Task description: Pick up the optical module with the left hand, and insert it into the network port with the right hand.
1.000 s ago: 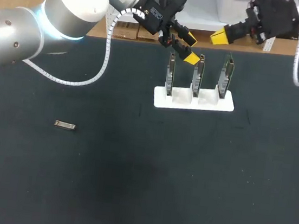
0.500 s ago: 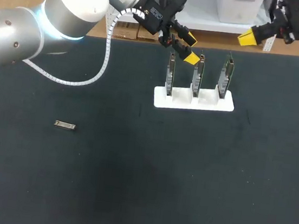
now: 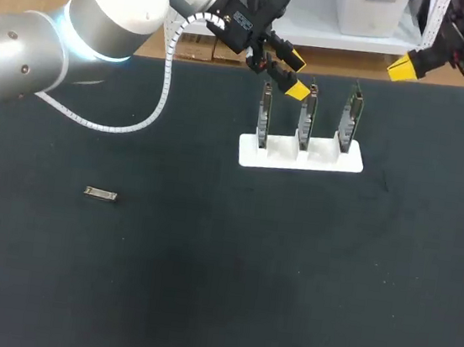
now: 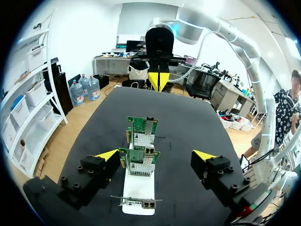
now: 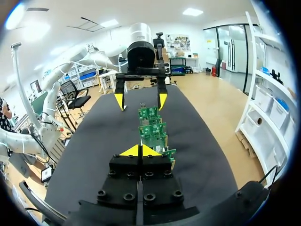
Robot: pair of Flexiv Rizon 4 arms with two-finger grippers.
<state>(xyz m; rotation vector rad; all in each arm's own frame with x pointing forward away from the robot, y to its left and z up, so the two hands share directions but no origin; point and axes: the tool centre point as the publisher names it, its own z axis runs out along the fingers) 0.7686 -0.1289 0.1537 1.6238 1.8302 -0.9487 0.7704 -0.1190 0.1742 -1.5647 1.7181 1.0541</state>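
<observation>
Nothing is done yet: the optical module (image 3: 101, 194) lies ungrasped on the worktop (image 3: 201, 288), well apart from the left jaws, spread open by the network cards (image 3: 306, 119), and the right jaws, closed empty.

The worktop (image 3: 303, 284) is a wide, dark, matte surface that fills nearly the whole head view, its far edge running across the upper part of the frame. In the upper middle, a little right of centre, a flat white holder (image 3: 300, 158) rests on it, with three green network cards (image 3: 305, 119) standing upright side by side in its slots. Well apart from it, at the left of the frame and about mid-height, the small metallic optical module (image 3: 101, 194) lies flat on the dark surface, its long side running left to right.
</observation>
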